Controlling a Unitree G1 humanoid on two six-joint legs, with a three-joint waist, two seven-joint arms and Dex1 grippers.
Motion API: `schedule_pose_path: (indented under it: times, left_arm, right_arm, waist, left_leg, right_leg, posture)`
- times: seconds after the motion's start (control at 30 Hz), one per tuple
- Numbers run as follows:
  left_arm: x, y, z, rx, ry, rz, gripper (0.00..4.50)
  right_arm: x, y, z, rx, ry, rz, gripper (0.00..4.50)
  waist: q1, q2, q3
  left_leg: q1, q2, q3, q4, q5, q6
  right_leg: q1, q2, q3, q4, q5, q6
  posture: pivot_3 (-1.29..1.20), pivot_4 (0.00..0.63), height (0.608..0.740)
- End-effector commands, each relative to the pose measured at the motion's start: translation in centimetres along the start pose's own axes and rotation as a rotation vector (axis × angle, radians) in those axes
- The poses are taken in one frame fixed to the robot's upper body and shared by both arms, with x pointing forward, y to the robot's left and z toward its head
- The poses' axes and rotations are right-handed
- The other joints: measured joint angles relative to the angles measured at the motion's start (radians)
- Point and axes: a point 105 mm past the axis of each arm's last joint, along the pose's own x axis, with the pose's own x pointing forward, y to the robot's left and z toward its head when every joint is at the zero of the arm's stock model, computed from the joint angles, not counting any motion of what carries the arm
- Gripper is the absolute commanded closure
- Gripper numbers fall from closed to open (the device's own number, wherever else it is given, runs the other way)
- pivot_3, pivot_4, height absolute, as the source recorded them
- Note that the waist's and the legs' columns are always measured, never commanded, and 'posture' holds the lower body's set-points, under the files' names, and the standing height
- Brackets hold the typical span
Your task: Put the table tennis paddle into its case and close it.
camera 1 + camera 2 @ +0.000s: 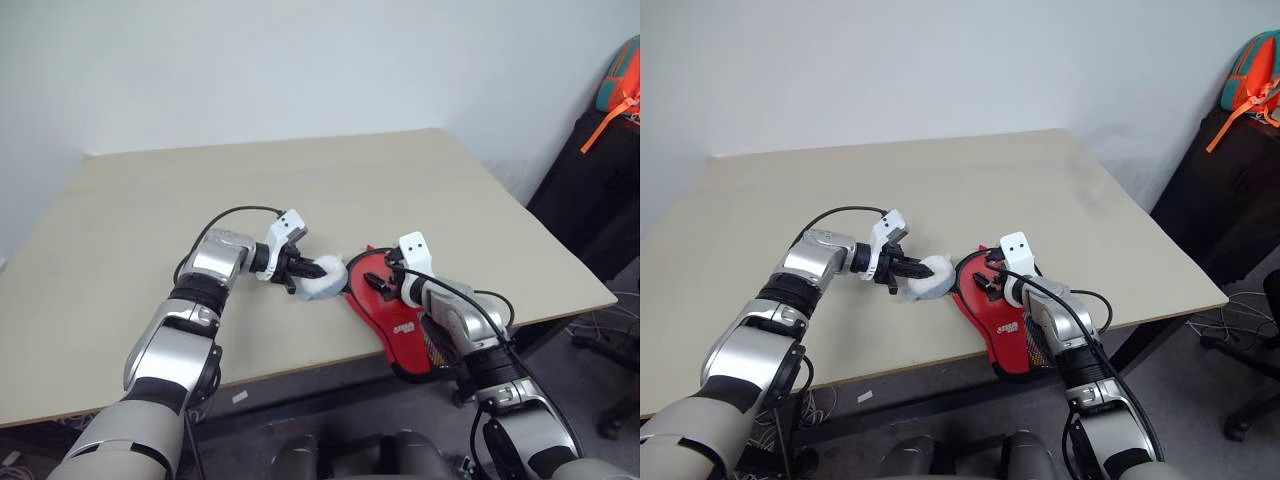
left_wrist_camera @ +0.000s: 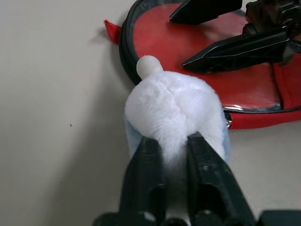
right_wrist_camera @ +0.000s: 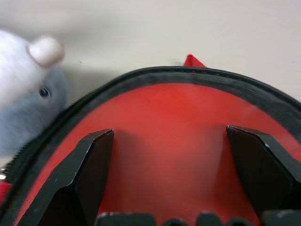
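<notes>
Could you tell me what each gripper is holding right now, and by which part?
Left gripper pinches the white plush toy by its rear; right gripper, open over the case, holds nothing.

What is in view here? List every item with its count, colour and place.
table: one, beige, spanning the middle of the scene
case: one, red with black trim, lying flat near the table's front edge, right of centre
plush toy: one, fluffy white with pale blue, just left of the case's round end
backpack: one, orange and teal, top right, on something black beyond the table
wall: one, white, behind the table
left gripper: one, black, jaws pinched on the plush toy
right gripper: one, black, jaws wide apart over the case's red face
</notes>
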Motion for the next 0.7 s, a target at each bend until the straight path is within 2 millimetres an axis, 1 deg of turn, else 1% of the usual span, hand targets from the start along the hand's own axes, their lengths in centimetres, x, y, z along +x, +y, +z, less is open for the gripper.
schedule_pose_path:
  times: [0.03,0.1,0.17,0.2,0.23,0.3,0.37,0.7]
  left_arm:
    - [-0.9,1.9,2.9,0.054,-0.037,0.142,4.49]
    - [-1.4,3.2,4.1,0.050,-0.056,0.242,4.49]
    - [-1.7,3.7,5.4,0.043,-0.094,0.290,4.49]
    - [-1.7,3.8,5.9,0.041,-0.110,0.299,4.49]
    - [-1.6,3.7,6.8,0.028,-0.145,0.306,4.49]
    - [-1.0,3.2,8.5,0.040,-0.183,0.294,4.49]
    - [-0.5,2.8,9.1,0.054,-0.190,0.286,4.49]
    - [2.6,1.7,10.7,0.093,-0.194,0.340,4.49]
  right_arm:
    - [-0.1,-0.2,-4.7,0.040,0.172,-0.013,0.35]
    - [-0.1,0.0,-4.9,0.039,0.177,-0.011,0.35]
    - [-0.1,0.0,-5.1,0.039,0.182,-0.012,0.35]
    - [-0.1,0.0,-5.1,0.039,0.183,-0.013,0.35]
    - [-0.2,-0.1,-5.1,0.039,0.184,-0.014,0.35]
    - [-0.2,-0.2,-5.1,0.038,0.186,-0.014,0.35]
    - [-0.2,-0.2,-5.0,0.037,0.188,-0.013,0.35]
    - [-0.1,-0.2,-5.0,0.032,0.192,-0.010,0.35]
  waist:
    - [0.001,-0.001,0.000]
    - [0.000,-0.002,-0.001]
    - [-0.001,-0.003,-0.002]
    - [-0.002,-0.003,-0.002]
    - [-0.001,-0.003,-0.002]
    - [0.000,-0.004,-0.002]
    - [0.000,-0.004,-0.003]
    - [0.000,-0.005,-0.003]
  left_leg:
    - [0.000,0.000,0.000,0.000,0.000,0.000]
    - [0.000,0.000,0.000,0.000,0.000,0.000]
    - [0.000,0.000,-0.001,0.000,0.000,0.001]
    - [0.000,0.000,-0.001,0.000,0.000,0.001]
    - [0.000,0.000,-0.001,0.000,-0.001,0.001]
    - [0.000,0.000,-0.001,0.000,-0.001,0.001]
    - [0.000,0.000,-0.001,0.000,-0.001,0.001]
    - [0.000,0.000,-0.001,0.001,-0.001,0.002]
  right_leg:
    - [0.000,0.000,0.000,0.000,0.000,0.000]
    - [0.000,0.000,0.000,0.000,0.000,0.000]
    - [0.000,0.000,0.000,0.000,0.000,0.000]
    - [0.000,0.000,0.000,0.000,0.000,0.000]
    - [0.000,0.000,0.000,0.000,0.000,0.000]
    - [0.000,0.000,-0.001,0.000,0.000,0.000]
    - [0.001,0.000,-0.001,0.000,0.000,0.000]
    - [0.001,-0.001,-0.001,0.000,0.000,0.000]
  posture:
    - [0.00,0.000,0.740]
    - [0.00,0.000,0.740]
    - [0.00,0.000,0.740]
    - [0.00,0.000,0.740]
    - [0.00,0.000,0.740]
    - [0.00,0.000,0.740]
    - [0.00,0.000,0.740]
    - [0.00,0.000,0.740]
